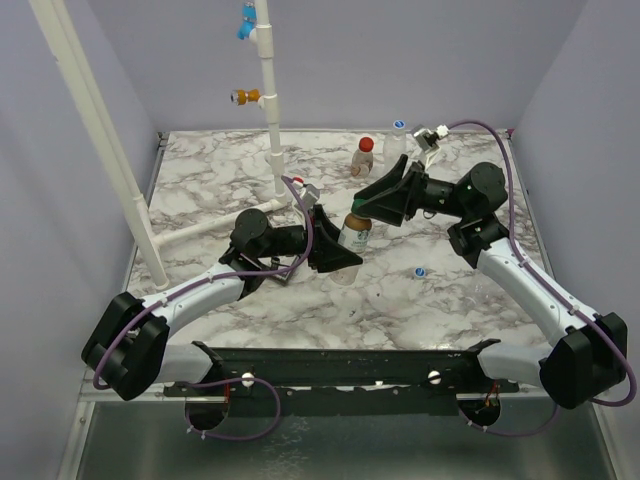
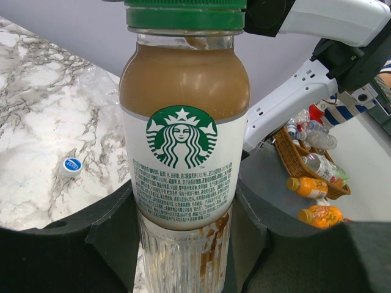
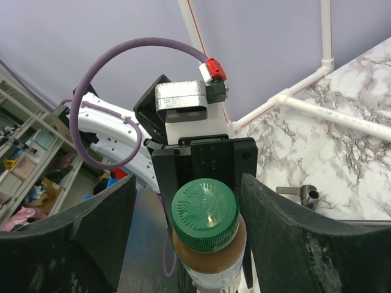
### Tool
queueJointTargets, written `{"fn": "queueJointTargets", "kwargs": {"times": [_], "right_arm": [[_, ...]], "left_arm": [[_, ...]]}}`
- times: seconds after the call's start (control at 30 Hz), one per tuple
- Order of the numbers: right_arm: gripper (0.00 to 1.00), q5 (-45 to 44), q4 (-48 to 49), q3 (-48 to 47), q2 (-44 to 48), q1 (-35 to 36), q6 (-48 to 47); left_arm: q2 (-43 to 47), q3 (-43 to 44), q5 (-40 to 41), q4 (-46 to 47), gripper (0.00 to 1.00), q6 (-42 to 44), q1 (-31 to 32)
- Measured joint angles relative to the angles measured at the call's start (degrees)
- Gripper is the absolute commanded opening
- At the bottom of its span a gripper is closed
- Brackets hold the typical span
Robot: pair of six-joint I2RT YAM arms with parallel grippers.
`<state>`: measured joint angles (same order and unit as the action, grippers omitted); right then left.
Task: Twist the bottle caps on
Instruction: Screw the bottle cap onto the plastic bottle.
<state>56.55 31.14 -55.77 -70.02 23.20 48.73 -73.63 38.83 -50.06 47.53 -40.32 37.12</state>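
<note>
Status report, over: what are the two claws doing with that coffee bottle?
Left gripper shut on coffee bottle. Right gripper open, jaws either side of its green cap, gaps showing. Nothing in between. Over.

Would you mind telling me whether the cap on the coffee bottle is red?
No, the cap sitting on top of the coffee bottle is plainly green.

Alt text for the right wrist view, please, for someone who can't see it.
A green cap sits on a bottle of brown drink, between the open fingers of the right claw. Behind stand the left arm, marble table and white pipe.
</note>
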Motion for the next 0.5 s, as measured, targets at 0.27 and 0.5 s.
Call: {"fn": "queueJointTargets", "kwargs": {"times": [0.27, 0.5], "right_arm": [[0.62, -0.59, -1.01, 0.00, 0.00, 0.02, -0.26], [0.43, -1.27, -2.97, 0.00, 0.13, 0.11, -1.64]], "left_arm": [[0.00, -0.13, 0.02, 0.02, 0.00, 0.02, 0.00], [0.00, -0.13, -0.04, 0.59, 0.00, -0.07, 0.00]]}}
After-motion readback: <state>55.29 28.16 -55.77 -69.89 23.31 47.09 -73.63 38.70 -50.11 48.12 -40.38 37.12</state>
